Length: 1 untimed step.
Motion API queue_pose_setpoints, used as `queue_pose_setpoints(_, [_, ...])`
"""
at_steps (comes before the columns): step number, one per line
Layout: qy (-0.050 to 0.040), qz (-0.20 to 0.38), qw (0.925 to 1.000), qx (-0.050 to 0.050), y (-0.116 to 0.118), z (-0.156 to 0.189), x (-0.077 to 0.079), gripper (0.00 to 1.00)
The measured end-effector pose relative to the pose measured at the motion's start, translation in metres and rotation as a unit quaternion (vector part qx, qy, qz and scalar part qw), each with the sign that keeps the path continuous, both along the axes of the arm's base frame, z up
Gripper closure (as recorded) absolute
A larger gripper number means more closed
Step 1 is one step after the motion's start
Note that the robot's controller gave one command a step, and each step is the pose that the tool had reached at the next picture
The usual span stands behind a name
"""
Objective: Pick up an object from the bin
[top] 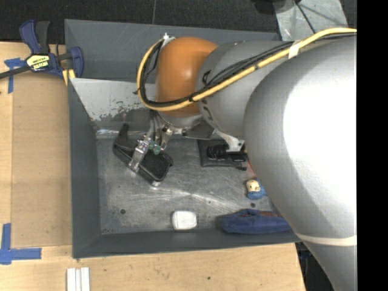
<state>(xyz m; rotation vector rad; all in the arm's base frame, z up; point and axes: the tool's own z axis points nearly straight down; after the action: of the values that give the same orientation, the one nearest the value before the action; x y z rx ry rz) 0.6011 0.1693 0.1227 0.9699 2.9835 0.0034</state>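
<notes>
Several loose things are seen on the floor of the grey metal bin (83,180), well apart from one another. A white rounded block (183,220) lies near the front wall, and a crumpled blue cloth (250,223) lies to its right in the front corner, partly covered by the arm (303,138). A small yellow, white and blue thing (254,190) is seen just above the cloth, close against the arm. A black clip-like thing (223,154) lies in the middle of the floor, under the edge of the arm's body. The back right part of the bin is hidden by the arm, by its orange cover (182,71) and by the yellow cable (145,80) looped round that cover.

The gripper (148,153) is lowered into the back left part of the bin, below the orange cover. A black flat thing with rounded corners (157,167) lies tilted on the floor directly under and beside it, its lower edge towards the middle of the bin. The gripper is seen right at the upper left part of this thing, apparently touching it. Whether the gripper is open, closed or clamped on the thing cannot be told. A second black piece (123,143) is seen just to the upper left; whether it belongs to the same thing cannot be told.
</notes>
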Motion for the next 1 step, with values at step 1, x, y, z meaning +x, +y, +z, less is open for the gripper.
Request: queue_pose_setpoints(1, [-0.0012,-0.088,0.9961,0.004,0.0073,-0.0342,0.0000,0.00])
